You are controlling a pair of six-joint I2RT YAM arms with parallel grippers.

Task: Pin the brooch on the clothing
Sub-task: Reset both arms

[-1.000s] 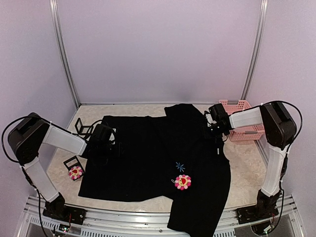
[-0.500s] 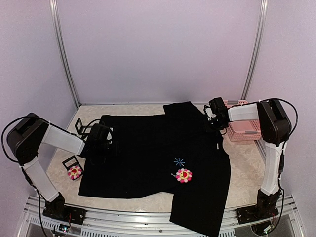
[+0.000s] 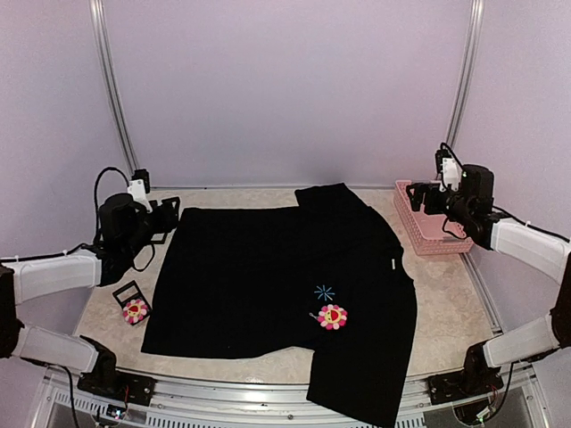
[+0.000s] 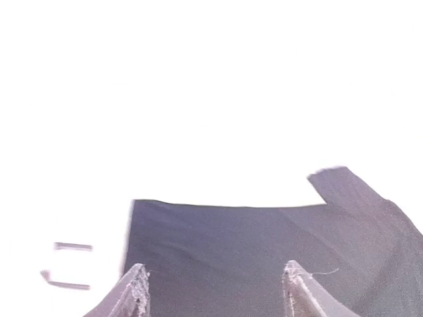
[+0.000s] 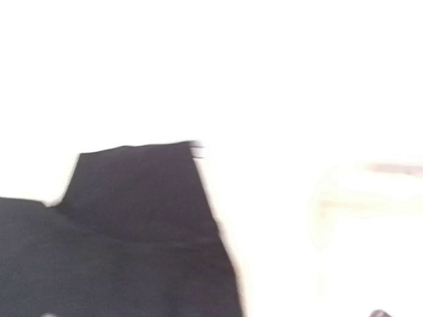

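Note:
The clothing [image 3: 259,276], a black T-shirt, lies spread flat on the table, one sleeve hanging over the front edge. The brooch [image 3: 332,316], a pink and white flower with a yellow-red centre, sits on its chest just under a light-blue starburst mark [image 3: 325,292]. My left gripper [image 3: 168,217] hovers off the shirt's far left corner. In the left wrist view it [image 4: 215,290] is open, nothing between its fingers, with the shirt [image 4: 264,244] below. My right gripper [image 3: 417,196] hangs right of the shirt, above the basket. The right wrist view is blurred, shows the shirt [image 5: 132,231], the pale table and, faintly, the basket, and only the tips of the fingers.
A second flower brooch [image 3: 136,310] lies on a black card on the table left of the shirt. A pink basket [image 3: 430,236] stands at the back right. A tiny white tag [image 3: 390,264] marks the shirt's right side.
Both grippers have let go of the shirt's far edge and drawn back and up toward the table's sides. The shirt now lies flatter, and the brooch has not moved since half a second ago.

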